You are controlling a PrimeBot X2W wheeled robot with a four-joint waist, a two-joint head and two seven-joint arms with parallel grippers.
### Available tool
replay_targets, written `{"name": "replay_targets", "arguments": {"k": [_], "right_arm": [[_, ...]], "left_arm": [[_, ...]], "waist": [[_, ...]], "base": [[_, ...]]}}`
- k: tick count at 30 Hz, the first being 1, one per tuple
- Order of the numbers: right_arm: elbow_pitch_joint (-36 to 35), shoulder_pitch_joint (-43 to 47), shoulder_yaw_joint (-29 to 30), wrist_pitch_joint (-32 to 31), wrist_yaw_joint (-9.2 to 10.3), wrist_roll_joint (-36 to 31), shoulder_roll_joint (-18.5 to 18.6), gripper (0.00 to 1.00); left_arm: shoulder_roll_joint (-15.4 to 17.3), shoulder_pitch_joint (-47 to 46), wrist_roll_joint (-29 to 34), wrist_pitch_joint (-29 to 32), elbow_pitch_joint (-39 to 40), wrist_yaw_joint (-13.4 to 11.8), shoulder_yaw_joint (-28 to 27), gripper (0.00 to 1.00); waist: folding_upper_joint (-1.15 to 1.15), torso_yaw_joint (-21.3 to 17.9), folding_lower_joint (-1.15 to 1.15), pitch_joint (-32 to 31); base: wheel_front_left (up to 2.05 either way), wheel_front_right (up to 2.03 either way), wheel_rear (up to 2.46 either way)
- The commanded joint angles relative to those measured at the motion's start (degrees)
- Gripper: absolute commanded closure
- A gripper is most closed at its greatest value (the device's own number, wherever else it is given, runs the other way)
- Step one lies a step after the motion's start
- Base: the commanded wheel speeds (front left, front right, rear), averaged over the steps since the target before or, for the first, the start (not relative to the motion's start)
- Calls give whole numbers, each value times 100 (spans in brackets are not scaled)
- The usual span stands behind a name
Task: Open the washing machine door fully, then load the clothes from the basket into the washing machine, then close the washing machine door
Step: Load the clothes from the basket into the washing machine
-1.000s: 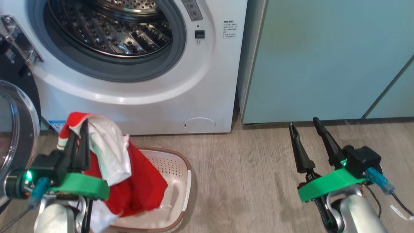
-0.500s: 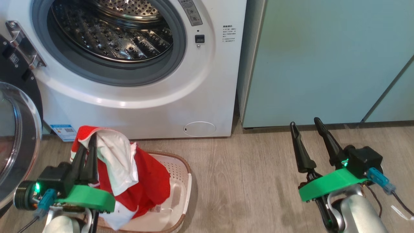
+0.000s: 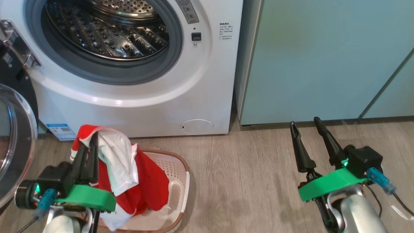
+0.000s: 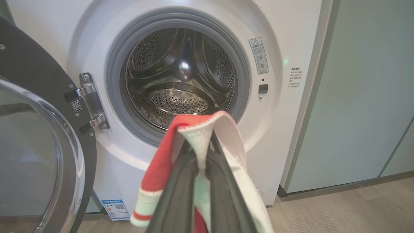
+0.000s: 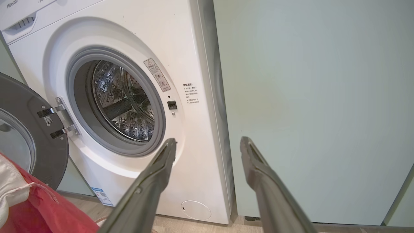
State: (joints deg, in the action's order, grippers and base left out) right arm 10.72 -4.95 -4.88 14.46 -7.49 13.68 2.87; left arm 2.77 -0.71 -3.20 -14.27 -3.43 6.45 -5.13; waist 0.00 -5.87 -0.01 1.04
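Note:
My left gripper is shut on the clothes, a red and white bundle hanging above the cream basket on the floor. In the left wrist view the fabric drapes over the gripper, in front of the washing machine. The steel drum stands exposed. The washing machine door is swung open at the far left, its glass bowl beside the hinge. My right gripper is open above the floor at the right, and its fingers hold nothing.
Pale green cabinets stand right of the washer. Wood floor lies between the basket and my right arm. A small round white flap sits low on the washer front, and a blue label sticker at its lower left.
The left gripper with the clothes has come slightly lower and to the right over the basket within the view. The head camera has shifted a little. The right arm has stayed put.

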Motion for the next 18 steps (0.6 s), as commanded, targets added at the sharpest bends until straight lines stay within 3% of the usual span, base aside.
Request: {"name": "replay_targets", "arguments": {"k": [1,11,18], "right_arm": [[-208,-80,-143,54,0,38,0,0],[-355,-313,-217,54,0,14,0,0],[-487,-607,-289,54,0,-6,0,0]], "left_arm": [[18,-219,-37,-73,274,21,-176,100],[47,-730,-15,-73,633,72,-302,100],[212,-1684,-188,-73,790,94,-575,100]], "waist": [[0,-18,1,41],[0,-267,1,918],[0,-501,1,1842]], "base": [[0,0,0],[0,0,0],[0,0,0]]}}
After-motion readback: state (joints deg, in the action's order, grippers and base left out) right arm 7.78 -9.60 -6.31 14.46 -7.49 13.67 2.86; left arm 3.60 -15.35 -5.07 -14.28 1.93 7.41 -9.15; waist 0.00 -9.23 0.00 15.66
